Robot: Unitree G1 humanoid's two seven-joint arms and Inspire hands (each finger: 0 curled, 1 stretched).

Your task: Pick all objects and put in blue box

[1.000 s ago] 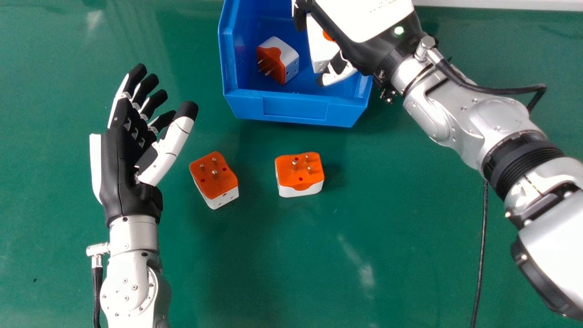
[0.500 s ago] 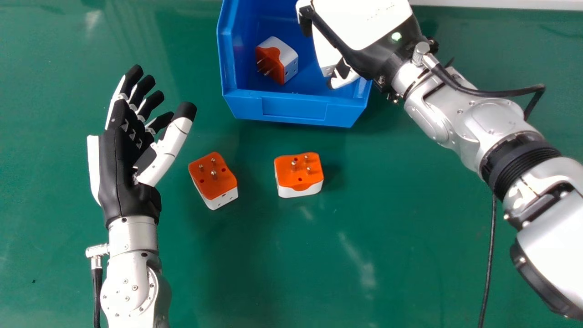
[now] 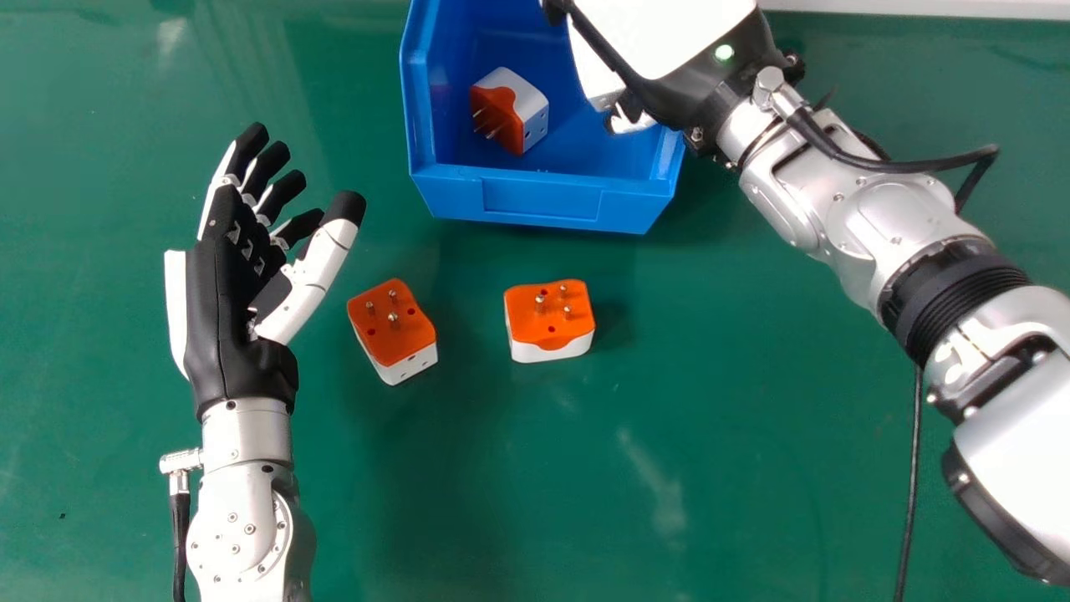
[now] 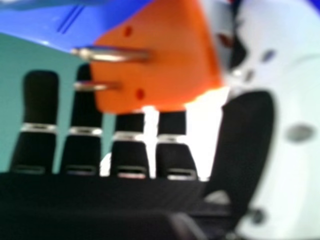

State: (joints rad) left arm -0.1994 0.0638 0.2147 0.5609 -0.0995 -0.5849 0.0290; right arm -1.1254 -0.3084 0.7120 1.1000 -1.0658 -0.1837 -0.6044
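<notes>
In the head view my right hand [image 3: 660,42] is over the right part of the blue box [image 3: 543,199], shut on a white and orange plug adapter [image 3: 592,77] whose white side shows below the palm. The right hand view has my hand [image 4: 250,145] with its thumb beside the held adapter [image 4: 165,60], orange face and metal pins showing. Another adapter [image 3: 522,104] lies inside the box at the left. Two more rest pins up on the green table: one [image 3: 393,326] right of my open left hand [image 3: 221,301], one [image 3: 549,313] in front of the box.
The green table [image 3: 710,435] extends around the box. A black cable [image 3: 911,485] runs down its right side. My right forearm [image 3: 878,209] crosses from the right edge to the box. A pale strip [image 3: 919,7] borders the table's far edge.
Still holding the adapter, my right hand shifted slightly right, then a little farther back over the box. The left hand and the adapters on the table and in the box have hardly changed.
</notes>
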